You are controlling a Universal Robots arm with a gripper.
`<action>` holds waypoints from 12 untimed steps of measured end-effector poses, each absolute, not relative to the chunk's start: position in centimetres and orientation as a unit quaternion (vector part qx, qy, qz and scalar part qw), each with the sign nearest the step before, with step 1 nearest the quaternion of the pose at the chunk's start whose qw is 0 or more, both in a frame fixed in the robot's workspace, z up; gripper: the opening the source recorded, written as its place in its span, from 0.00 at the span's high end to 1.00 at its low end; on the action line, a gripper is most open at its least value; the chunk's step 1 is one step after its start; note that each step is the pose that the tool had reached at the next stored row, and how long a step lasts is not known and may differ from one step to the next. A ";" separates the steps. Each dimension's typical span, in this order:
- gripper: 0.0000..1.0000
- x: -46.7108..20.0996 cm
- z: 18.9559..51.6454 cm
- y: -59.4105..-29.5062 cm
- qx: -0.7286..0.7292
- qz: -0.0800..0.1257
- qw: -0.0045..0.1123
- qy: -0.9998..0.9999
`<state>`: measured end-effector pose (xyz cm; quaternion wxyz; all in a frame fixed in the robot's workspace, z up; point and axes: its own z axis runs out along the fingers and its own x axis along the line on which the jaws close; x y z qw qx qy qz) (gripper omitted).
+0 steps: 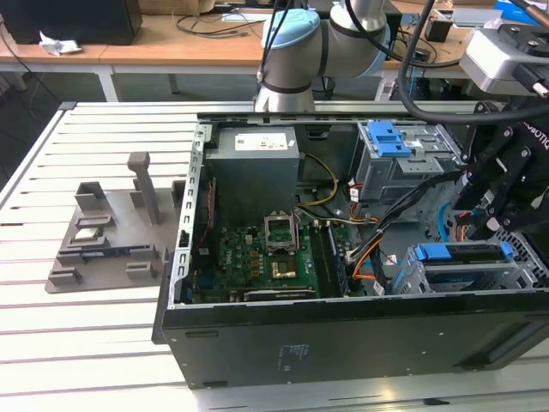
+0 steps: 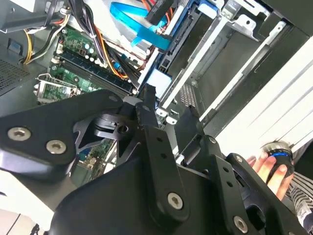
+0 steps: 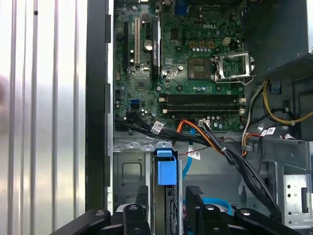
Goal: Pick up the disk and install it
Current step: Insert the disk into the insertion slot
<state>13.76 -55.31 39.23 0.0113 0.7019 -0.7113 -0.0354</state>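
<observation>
Blue-framed disk (image 3: pixel 166 171), seated in bay, between end effector (image 3: pixel 166 208) fingers

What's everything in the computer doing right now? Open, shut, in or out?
computer case, open, side panel off, lying on the table
disk, standing on edge in the drive cage
gripper, right over the disk
power supply, mounted inside the case

Green motherboard (image 3: pixel 186 73), blue-framed disk (image 1: pixel 463 262)
</observation>
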 end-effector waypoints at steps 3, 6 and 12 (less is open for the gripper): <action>0.58 13.8 39.2 -55.3 0.702 -0.035 0.011 -0.711; 0.82 13.8 39.2 -55.3 0.702 -0.035 0.011 -0.711; 0.89 14.3 39.2 -54.8 0.702 -0.036 0.012 -0.711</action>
